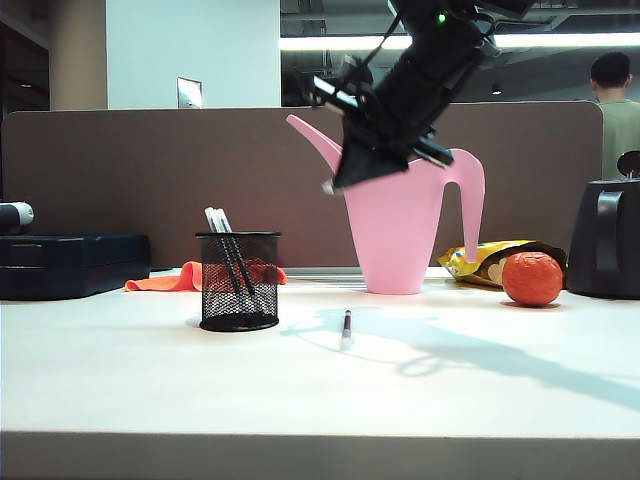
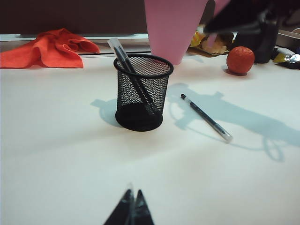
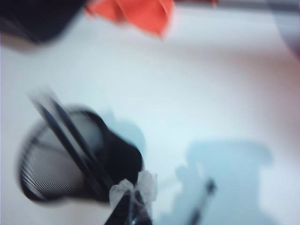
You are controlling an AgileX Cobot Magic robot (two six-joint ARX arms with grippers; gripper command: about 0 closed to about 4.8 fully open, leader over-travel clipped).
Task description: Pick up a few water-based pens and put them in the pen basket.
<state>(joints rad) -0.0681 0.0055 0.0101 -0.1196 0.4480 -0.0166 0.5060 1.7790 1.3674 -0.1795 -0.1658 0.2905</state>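
Note:
The pen basket [image 1: 240,300] [image 2: 140,93] [image 3: 47,173], a black mesh cup, stands left of the table's middle with two water-based pens [image 1: 228,255] [image 2: 133,75] [image 3: 70,140] leaning in it. Another pen [image 1: 347,327] [image 2: 206,117] [image 3: 201,204] lies flat on the table just right of the basket. My right gripper [image 1: 333,185] [image 3: 133,194] hangs high in the air above that lying pen and in front of the watering can, shut with nothing in it. My left gripper [image 2: 132,201] is well above bare table on the near side of the basket, shut and empty.
A pink watering can [image 1: 400,240] stands behind the lying pen. An orange ball [image 1: 531,278], a yellow snack bag [image 1: 480,262] and a black container [image 1: 605,240] are at the right. An orange cloth [image 1: 175,278] and a black case [image 1: 70,262] lie behind the basket at left.

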